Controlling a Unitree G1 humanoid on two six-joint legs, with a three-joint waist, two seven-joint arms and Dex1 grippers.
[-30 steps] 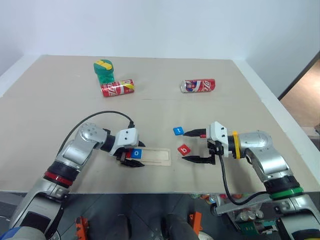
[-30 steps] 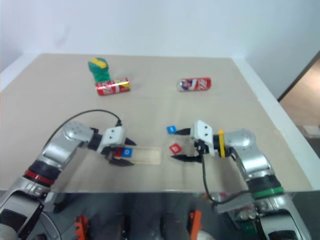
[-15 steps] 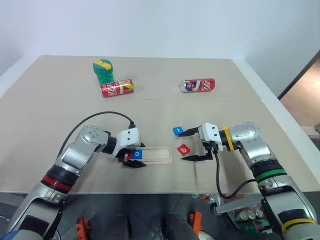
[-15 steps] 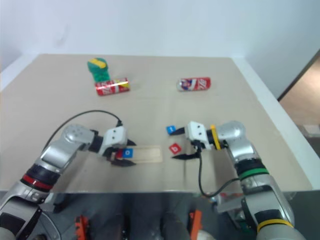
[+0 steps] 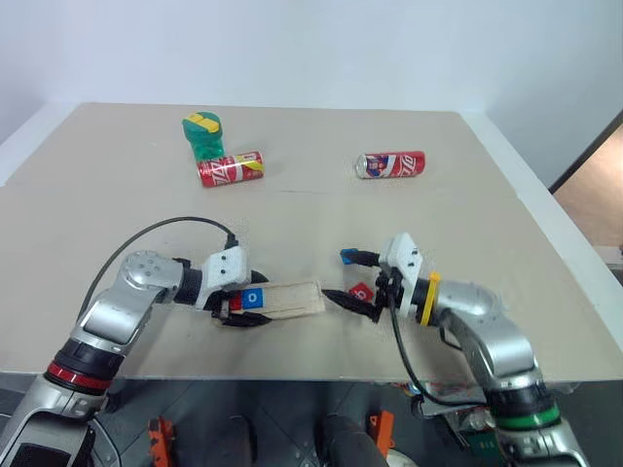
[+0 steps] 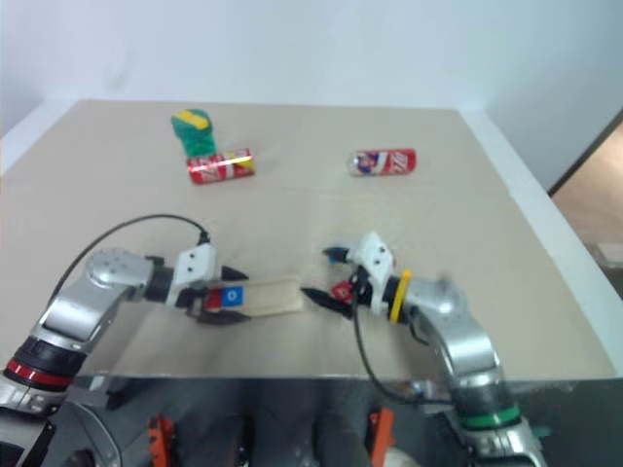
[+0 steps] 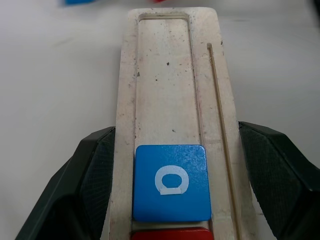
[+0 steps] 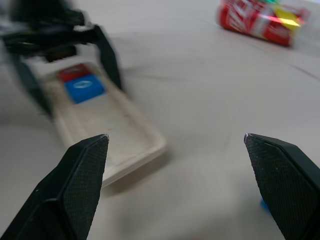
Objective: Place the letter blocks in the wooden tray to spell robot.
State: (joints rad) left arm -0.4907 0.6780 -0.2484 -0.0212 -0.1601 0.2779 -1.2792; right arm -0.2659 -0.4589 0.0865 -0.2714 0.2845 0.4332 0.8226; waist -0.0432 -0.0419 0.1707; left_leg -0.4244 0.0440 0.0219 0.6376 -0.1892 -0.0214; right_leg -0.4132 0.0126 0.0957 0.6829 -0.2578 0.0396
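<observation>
Left gripper (image 5: 237,304) clamps wooden tray (image 5: 292,298) sideways; right gripper (image 5: 352,278) wide, empty.

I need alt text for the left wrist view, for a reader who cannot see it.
A pale wooden tray is held just above the table, clamped between the left pincer's two black fingers. A blue "o" block sits in its slot, a red block's edge just behind it.

A pale light-wood rectangular tray (image 7: 170,75) carries a blue square tile with a white "o" (image 7: 171,182) beside a red square tile (image 7: 170,234). Black fingers (image 7: 95,175) flank it just above the beige table (image 5: 438,209).
</observation>
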